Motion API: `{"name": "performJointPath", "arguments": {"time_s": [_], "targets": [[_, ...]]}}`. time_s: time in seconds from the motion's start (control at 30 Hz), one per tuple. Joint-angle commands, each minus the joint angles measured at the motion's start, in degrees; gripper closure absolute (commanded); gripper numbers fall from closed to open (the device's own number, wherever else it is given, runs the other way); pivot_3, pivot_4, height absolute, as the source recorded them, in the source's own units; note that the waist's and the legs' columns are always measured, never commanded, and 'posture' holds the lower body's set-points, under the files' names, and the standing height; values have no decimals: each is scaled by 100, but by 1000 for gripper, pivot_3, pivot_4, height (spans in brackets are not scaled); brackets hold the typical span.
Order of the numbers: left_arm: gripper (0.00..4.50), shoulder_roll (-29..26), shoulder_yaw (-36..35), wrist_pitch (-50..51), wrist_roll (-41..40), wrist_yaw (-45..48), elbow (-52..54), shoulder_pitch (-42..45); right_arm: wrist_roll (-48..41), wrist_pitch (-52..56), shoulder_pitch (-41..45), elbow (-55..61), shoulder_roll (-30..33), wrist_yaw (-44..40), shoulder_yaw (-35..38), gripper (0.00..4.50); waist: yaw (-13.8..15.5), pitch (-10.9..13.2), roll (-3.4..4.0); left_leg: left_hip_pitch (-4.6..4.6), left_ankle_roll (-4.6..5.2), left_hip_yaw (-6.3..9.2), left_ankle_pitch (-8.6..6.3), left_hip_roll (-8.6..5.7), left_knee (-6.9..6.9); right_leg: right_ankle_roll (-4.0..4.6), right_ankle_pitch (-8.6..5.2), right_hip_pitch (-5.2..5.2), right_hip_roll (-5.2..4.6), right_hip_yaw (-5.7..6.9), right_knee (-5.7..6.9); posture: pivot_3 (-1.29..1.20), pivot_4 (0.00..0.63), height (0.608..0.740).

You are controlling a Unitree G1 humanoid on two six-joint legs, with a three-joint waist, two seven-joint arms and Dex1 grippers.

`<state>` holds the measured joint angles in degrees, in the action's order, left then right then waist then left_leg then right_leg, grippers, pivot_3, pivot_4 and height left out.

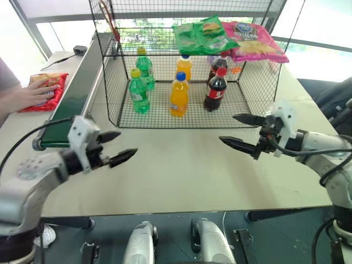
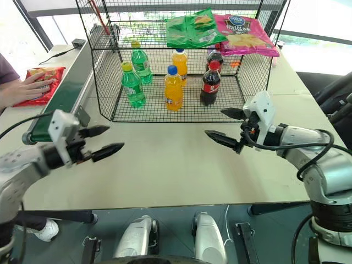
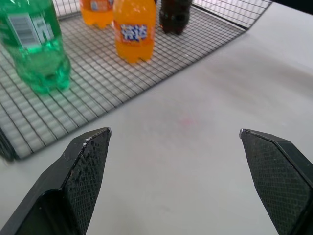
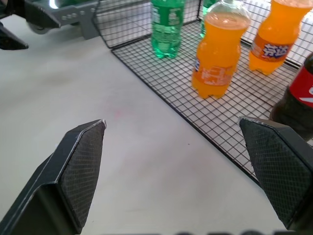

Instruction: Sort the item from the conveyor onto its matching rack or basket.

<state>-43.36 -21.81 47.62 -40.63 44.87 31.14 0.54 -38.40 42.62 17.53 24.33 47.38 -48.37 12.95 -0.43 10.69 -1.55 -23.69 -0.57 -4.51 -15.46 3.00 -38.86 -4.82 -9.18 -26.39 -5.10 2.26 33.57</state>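
A: Item one, the red bag (image 1: pixel 45 91). Location?

B: Lying flat on the table left of the conveyor (image 1: pixel 70 102), near its far half, with a person's hand (image 1: pixel 25 96) resting on it. Not on the belt.

A: Item two, the grippers.

B: Left gripper (image 1: pixel 118 147): fingers spread wide, empty, hovering over bare table in front of the cage (image 1: pixel 165 118). Right gripper (image 1: pixel 240 132): fingers also wide apart, empty, over the table near the cage's front right corner. Both are well apart from the bag.

A: Step in hand, as you judge it?

B: Fetching the bag, probably with the left arm, since it is on that side. Best to wait until the hand is off the bag and it sits on the belt. Then come in low, pinch one edge rather than the slick middle, and lift clear of the side rail.

A: Destination?

B: The cage's mesh top shelf, where green bags (image 1: pixel 202 34) and a pink bag (image 1: pixel 254 40) already lie. Free mesh is on the left half.

A: Other contents and obstructions?

B: Inside the cage: green bottles (image 1: pixel 138 91), orange bottles (image 1: pixel 179 94), cola bottles (image 1: pixel 215 89). The conveyor rail stands between gripper and bag; the person's hand is the chief obstacle.
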Motion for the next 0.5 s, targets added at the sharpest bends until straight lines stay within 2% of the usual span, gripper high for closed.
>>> {"name": "performJointPath", "arguments": {"time_s": [0.03, 0.27, 0.3, 0.37, 0.4, 0.5], "targets": [[73, -142, -255, 55, -184, -66, 348, -184, -238, 70, -19, 250, 99, -114, 104, 0, 5, 0, 0, 0, -1, 5, -1, 0, 0, 1, 1, 4, 0, 4, -10, 0, 150, 740], [73, -53, 224, -154, 87, -415, 378, -105, -111, 11, 113, 145, -55, 22, -271, 0, -36, 0, 1, -13, -20, -1, -11, -1, 0, 12, 11, 7, -3, 8, -47, 0, 150, 740], [73, -6, 338, -232, 228, -542, 318, -35, -63, -16, 93, 145, -58, 39, -322, 0, -34, 0, 2, -25, -12, -2, -7, -2, 0, 17, 14, -4, -3, 8, -46, 0, 150, 740], [73, 62, 791, -745, 1141, -1104, 197, 84, 14, -48, 51, 159, -71, 91, -380, 0, -11, 0, 1, -36, -1, 0, -1, -3, 1, 31, 24, -14, -2, 8, -41, 0, 150, 740], [73, 96, 924, -802, 1331, -1250, 156, 118, 22, -46, 35, 176, -84, 116, -376, 0, 2, 0, 1, -39, -1, 4, -1, -3, 2, 33, 25, -15, 0, 9, -39, 0, 150, 740], [73, 188, 955, -763, 1012, -961, 81, 136, 13, -35, 8, 211, -105, 187, -342, 0, -5, 0, 1, -40, 0, 7, -1, -3, 3, 33, 25, -15, 3, 10, -38, 0, 150, 740]]}}
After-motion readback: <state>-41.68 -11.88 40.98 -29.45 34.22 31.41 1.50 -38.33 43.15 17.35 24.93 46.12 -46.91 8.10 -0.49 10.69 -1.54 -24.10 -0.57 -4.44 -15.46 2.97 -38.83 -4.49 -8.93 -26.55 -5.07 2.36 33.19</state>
